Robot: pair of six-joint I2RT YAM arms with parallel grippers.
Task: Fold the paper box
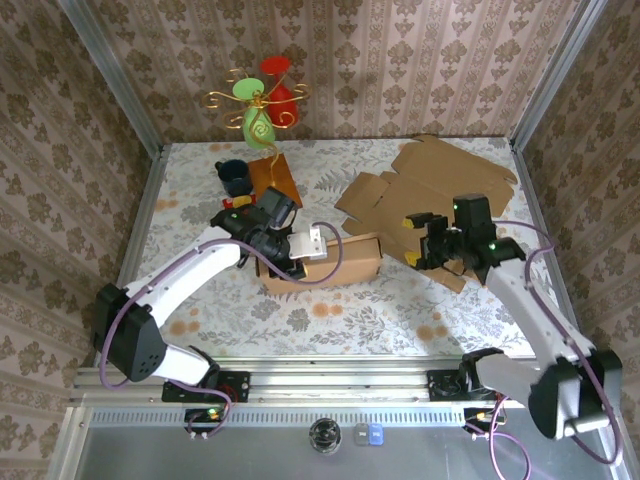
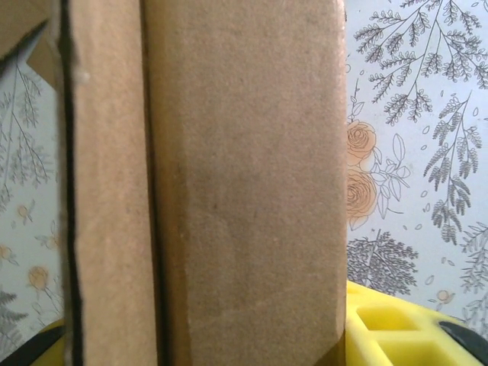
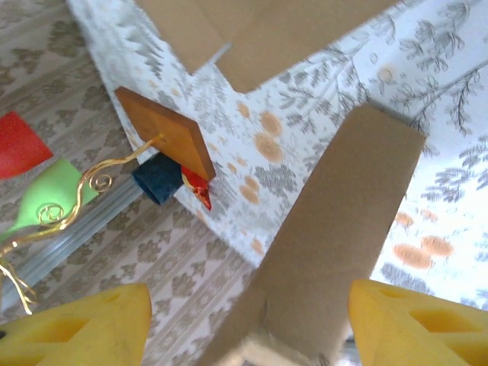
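Paper box point(image 1: 330, 262) sits seemingly clamped in the left gripper point(image 1: 268, 255).

We see box point(image 1: 335, 262): brown cardboard, partly folded into long low block, lying crosswise near table centre. In left wrist view, its wall point(image 2: 244, 191) stands upright close to lens, plain brown, with dark seam down left side. Flat blank point(image 1: 435, 185): same brown card, unfolded, flaps splayed, lying at far right of table, just beside box. In right wrist view, flap point(image 3: 343, 221) rises tilted; we cannot tell which piece it belongs to.
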